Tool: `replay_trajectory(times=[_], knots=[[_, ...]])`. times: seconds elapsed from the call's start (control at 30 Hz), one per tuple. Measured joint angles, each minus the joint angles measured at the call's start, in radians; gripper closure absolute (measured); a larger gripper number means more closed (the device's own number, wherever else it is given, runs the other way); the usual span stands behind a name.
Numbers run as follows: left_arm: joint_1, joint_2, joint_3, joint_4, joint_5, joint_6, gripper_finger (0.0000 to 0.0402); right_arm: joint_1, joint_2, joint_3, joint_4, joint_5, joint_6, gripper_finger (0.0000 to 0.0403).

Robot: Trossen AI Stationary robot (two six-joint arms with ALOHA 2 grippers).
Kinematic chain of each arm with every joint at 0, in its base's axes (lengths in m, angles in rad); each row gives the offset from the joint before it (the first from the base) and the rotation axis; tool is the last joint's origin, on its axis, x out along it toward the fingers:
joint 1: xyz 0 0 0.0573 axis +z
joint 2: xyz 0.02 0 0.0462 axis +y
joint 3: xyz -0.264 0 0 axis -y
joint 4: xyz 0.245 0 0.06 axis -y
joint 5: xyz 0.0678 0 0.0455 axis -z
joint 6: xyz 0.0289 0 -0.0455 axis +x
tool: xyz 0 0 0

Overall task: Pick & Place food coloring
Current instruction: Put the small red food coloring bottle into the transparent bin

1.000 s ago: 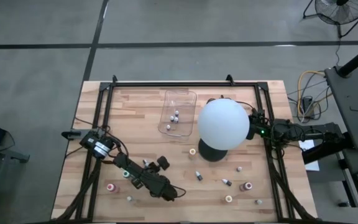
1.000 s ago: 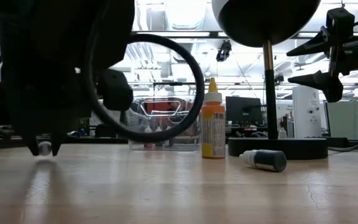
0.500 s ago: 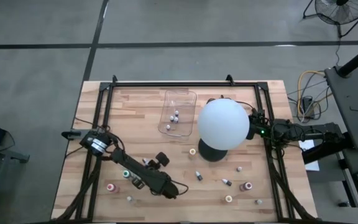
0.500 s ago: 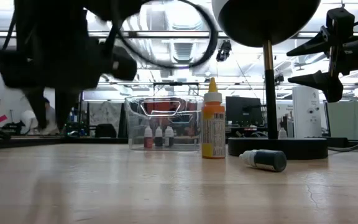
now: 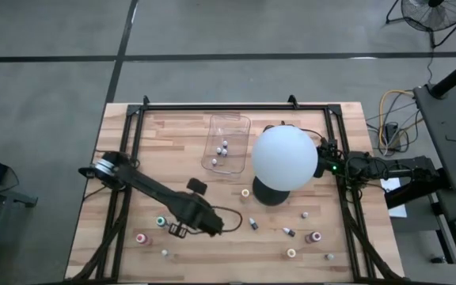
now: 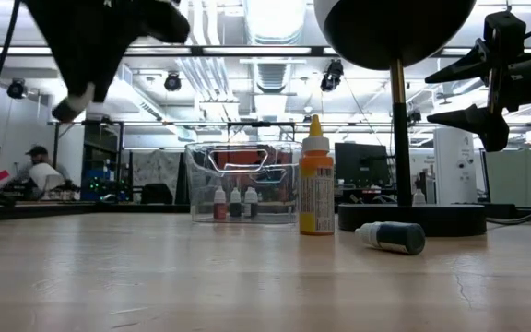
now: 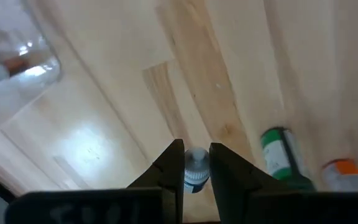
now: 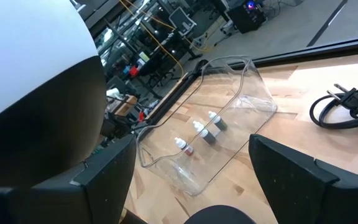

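Observation:
My left gripper (image 5: 216, 227) hangs over the near-middle of the table, high above it in the low view (image 6: 76, 100), shut on a tiny food coloring vial (image 7: 196, 172) with a pale cap. More food coloring bottles lie scattered on the wood: a green-capped one (image 5: 161, 222), a pink one (image 5: 141, 237), a yellow one (image 5: 245, 192) standing upright (image 6: 316, 184), and a dark one (image 6: 395, 237) on its side. Three stand inside the clear tray (image 5: 226, 144). My right gripper (image 5: 323, 154) waits open at the right edge, beside the white globe (image 5: 284, 157). My left gripper pinches the small vial between its two fingers, which come from above and point down. The vial's pale end (image 7: 196, 158) shows between the fingertips in the wrist view, and a white tip (image 6: 66, 112) sticks out below them. It is lifted clear of the table.
The globe on its black base (image 5: 269, 194) stands right of the middle, between the tray and the right arm. Further bottles lie along the near right (image 5: 315, 237). A black cable (image 8: 347, 109) lies on the table near the tray. A person (image 6: 40, 171) shows far behind the table.
My left gripper has risen from the tabletop to well above it, carrying the vial up clear of the wood, and has shifted slightly toward the far edge. Its fingers have stayed shut on the vial. The right arm has kept still.

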Motion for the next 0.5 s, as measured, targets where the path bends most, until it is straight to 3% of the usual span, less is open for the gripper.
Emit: replay_trajectory(times=[0.5], knots=[[0.059,-0.223,-0.004,0.005,0.007,-0.248,0.0362,0.000,0.000,0.000,0.000,0.000,0.000,0.0101]])
